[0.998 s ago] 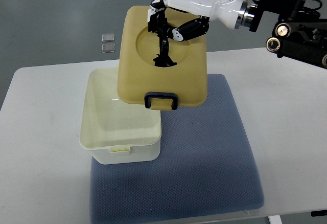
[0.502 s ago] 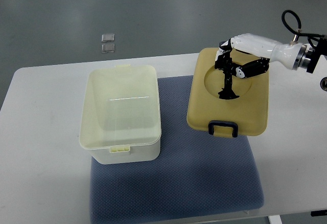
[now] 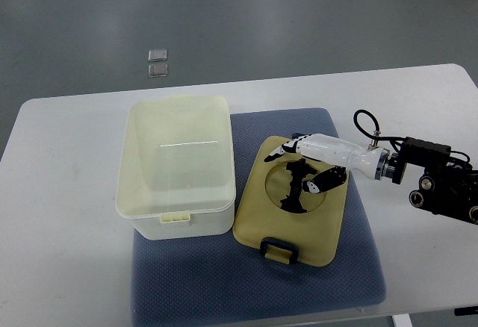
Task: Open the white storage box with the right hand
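Item: white storage box [image 3: 178, 164], open at 9 o'clock on the tabletop [image 3: 67, 215]; its lid [image 3: 293, 211] lies alongside on the blue mat [image 3: 299, 282]. We judge the lid light, stiff, slippery plastic, best held where our right hand [image 3: 305, 170] curls its fingers on the centre handle [image 3: 295, 190].

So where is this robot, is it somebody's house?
Probably not a house. It looks like a lab or test room: a plain white table on a bare grey floor, with a blue mat laid out for just one storage box.

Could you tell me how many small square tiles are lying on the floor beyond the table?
2: the upper tile and the lower tile, next to each other on the grey floor, past the table's far left edge. None appear hidden.
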